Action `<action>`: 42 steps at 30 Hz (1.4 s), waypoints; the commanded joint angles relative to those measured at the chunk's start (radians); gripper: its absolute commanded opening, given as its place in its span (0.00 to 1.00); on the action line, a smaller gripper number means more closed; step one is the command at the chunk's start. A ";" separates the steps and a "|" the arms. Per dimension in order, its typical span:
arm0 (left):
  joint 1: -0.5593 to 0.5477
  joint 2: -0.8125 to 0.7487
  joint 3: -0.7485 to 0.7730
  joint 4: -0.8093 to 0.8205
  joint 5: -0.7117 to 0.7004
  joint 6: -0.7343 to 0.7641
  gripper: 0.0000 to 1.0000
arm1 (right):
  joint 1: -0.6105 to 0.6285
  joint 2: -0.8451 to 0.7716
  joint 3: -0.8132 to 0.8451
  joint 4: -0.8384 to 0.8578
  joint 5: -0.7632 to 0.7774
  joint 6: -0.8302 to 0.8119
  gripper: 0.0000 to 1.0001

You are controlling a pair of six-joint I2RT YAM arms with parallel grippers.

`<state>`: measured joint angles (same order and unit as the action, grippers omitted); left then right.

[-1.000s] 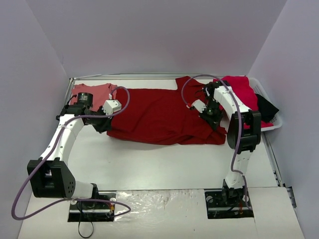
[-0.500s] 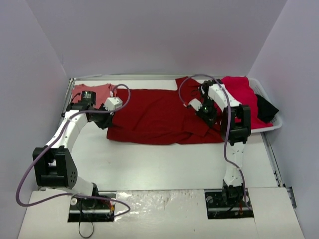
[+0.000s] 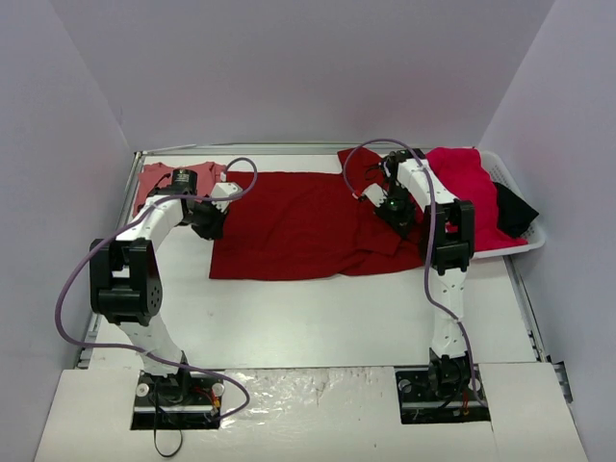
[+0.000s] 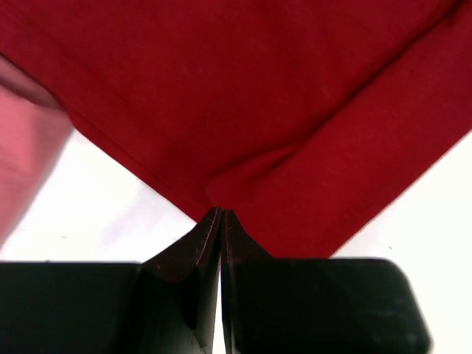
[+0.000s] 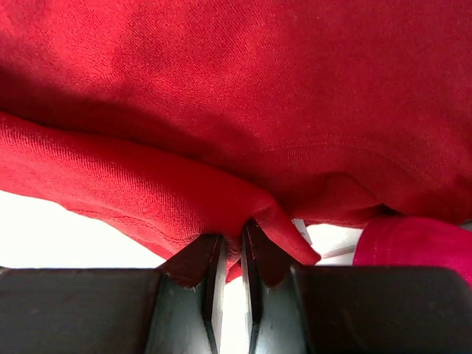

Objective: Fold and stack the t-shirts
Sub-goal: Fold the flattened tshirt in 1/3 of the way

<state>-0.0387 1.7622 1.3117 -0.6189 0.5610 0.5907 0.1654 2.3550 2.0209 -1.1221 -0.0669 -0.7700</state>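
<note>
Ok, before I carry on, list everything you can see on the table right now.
crimson t-shirt: one, dark red, spread out mid-table
salmon-pink t-shirt: one, faded pink, far left corner
raspberry t-shirt: one, bright pink-red, heaped in the basket
black cloth: one, black, in the basket's right side
basket: one, white, far right
table: one, white
left claw: one, black, shut on the crimson t-shirt's left edge
right claw: one, black, shut on the crimson t-shirt's right side
</note>
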 commanded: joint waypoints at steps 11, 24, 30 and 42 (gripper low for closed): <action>-0.007 -0.114 -0.041 0.071 -0.056 -0.031 0.02 | 0.006 -0.083 0.036 -0.010 -0.039 0.072 0.48; -0.092 -0.323 -0.397 0.100 -0.216 0.126 0.20 | -0.070 -0.514 -0.281 0.228 -0.226 0.166 0.64; -0.101 -0.313 -0.457 0.162 -0.246 0.113 0.31 | -0.075 -0.638 -0.412 0.246 -0.264 0.173 0.66; -0.102 -0.270 -0.460 0.185 -0.230 0.129 0.32 | -0.079 -0.737 -0.625 0.285 -0.254 0.184 0.67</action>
<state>-0.1390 1.4921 0.8246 -0.4175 0.3019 0.6994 0.0864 1.6794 1.4117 -0.8284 -0.3225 -0.5995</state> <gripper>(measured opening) 0.321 0.668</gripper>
